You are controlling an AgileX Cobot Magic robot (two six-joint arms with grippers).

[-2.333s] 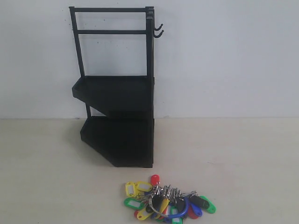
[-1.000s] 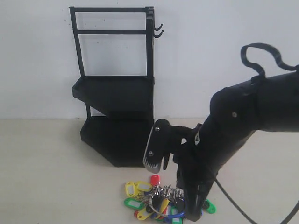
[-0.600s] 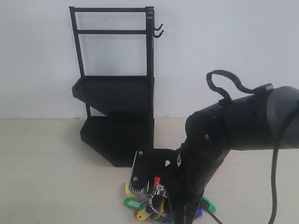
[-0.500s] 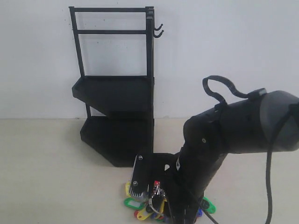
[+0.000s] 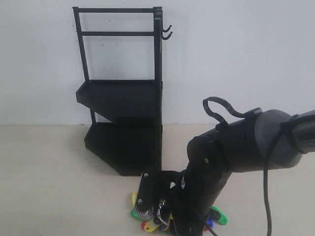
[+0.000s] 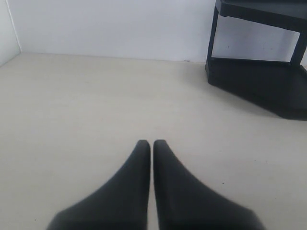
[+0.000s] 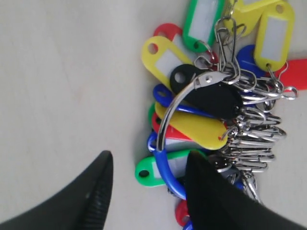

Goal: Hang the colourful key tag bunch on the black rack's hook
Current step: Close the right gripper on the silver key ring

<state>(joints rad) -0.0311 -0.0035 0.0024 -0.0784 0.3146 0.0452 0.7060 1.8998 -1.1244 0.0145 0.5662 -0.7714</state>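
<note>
Pale table (image 5: 44, 177) runs to the wall, with the rack (image 5: 120, 98) standing at its back. The right arm (image 5: 236, 147) bends low in front, over the bunch (image 7: 211, 98), which lies flat on the table just before the rack's foot. The left gripper (image 6: 151, 143) sits away from it, fingers pressed together on nothing. The right gripper (image 7: 148, 160) is part open, one finger over bare table and the other over the tags, with the metal ring (image 7: 169, 111) and blue loop (image 7: 164, 168) between them. The grasp looks like the step in hand. Pinch the ring or loop itself, not a loose tag, so an open arc hangs free for the small hook (image 5: 167, 32) at the rack's top corner.
</note>
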